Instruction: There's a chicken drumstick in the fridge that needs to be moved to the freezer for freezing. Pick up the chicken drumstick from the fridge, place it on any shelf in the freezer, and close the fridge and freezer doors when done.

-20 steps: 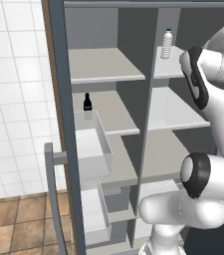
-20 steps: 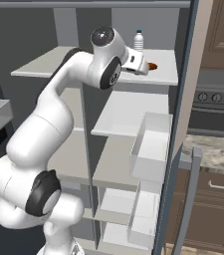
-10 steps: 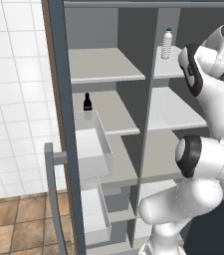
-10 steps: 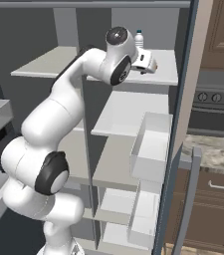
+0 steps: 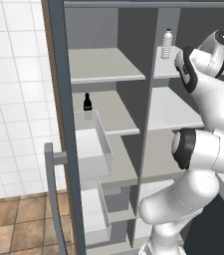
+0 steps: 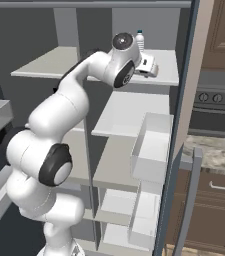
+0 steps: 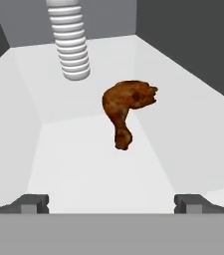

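The chicken drumstick [image 7: 126, 107] is seen centre frame in the hand view, lying on the fridge [image 6: 129, 112] shelf, not yet grasped. The gripper [image 7: 112, 201] is spread wide. Freezer placement and door closing remain undone.

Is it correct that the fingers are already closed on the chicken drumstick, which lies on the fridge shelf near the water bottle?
Not quite. In the hand view the fingers stand wide open, and the chicken drumstick lies ahead of them, untouched and not yet grasped. The rest holds: it lies on the pale fridge shelf, close to the water bottle.
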Controlling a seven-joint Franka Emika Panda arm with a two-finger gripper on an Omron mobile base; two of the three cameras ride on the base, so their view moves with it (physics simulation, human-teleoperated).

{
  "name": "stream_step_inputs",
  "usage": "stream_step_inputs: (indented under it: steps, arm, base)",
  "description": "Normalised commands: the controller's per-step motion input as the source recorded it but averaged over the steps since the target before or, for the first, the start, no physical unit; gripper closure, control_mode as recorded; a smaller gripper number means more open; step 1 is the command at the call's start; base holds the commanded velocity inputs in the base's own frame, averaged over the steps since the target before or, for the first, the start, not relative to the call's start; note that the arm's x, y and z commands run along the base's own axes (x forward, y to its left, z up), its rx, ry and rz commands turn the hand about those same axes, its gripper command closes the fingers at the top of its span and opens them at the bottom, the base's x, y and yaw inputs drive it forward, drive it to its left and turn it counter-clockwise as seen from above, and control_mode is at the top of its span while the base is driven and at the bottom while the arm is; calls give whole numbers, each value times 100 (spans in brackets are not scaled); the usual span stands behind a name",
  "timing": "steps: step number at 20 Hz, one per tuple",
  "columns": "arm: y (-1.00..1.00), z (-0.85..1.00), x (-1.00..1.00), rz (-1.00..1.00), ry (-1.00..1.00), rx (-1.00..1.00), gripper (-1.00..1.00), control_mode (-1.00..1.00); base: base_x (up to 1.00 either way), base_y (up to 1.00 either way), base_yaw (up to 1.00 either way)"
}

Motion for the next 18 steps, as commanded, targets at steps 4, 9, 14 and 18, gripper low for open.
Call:
stream_step_inputs:
  steps: [4,9,14,18]
  arm:
    - [-3,-22,28,1,4,0,-100,-100]
    - [-8,-12,30,0,7,0,-100,-100]
    - [-6,-10,34,0,9,0,-100,-100]
    - [-4,-10,41,0,10,0,-100,-100]
  base:
    - [0,0,0]
    - [0,0,0]
    - [0,0,0]
    - [0,0,0]
